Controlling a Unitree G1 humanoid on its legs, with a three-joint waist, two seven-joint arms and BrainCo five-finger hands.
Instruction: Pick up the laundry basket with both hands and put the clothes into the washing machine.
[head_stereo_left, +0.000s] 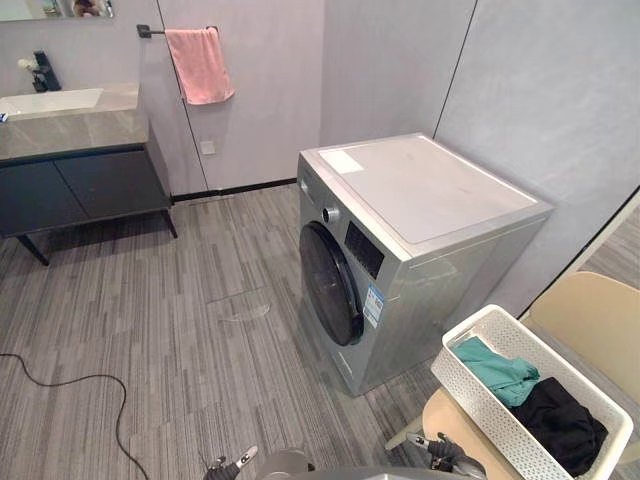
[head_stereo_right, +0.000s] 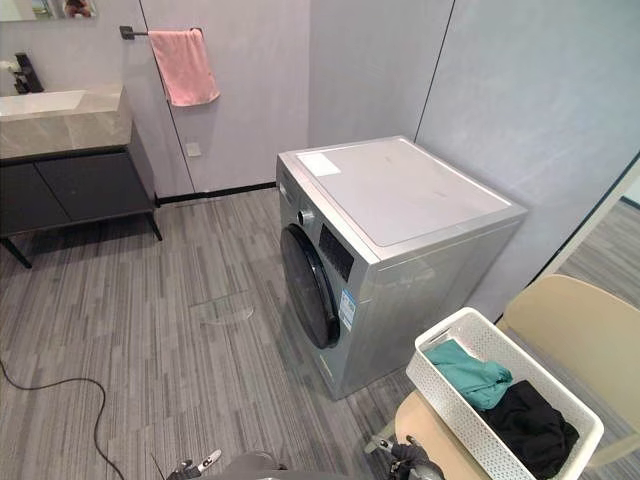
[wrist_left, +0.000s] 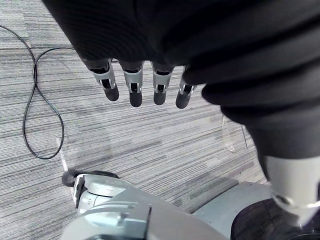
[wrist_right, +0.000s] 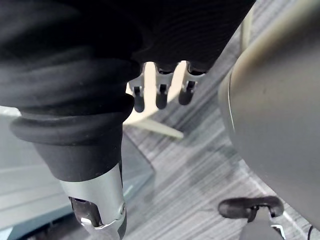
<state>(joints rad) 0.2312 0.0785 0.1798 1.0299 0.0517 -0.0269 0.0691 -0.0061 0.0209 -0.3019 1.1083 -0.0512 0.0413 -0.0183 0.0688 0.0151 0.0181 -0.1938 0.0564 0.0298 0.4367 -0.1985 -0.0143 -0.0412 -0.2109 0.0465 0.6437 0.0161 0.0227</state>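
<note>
Laundry basket (head_stereo_left: 482, 410) on beige chair (head_stereo_left: 600, 320), near right hand (wrist_right: 161, 97), unheld; teal garment (head_stereo_left: 500, 372), black garment (head_stereo_left: 560, 420) inside | washing machine (head_stereo_left: 420, 200) ahead of both hands, door (head_stereo_left: 330, 285) closed | left hand (wrist_left: 132, 90) and right: fingers loosely straight, empty.

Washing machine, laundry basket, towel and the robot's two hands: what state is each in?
Silver front-loading washing machine: round dark door shut.
White perforated plastic laundry basket: on the beige chair, holding a teal garment and a black garment.
Pink towel: hanging from the wall rail.
Left hand: open, empty.
Right hand: open, empty.
</note>
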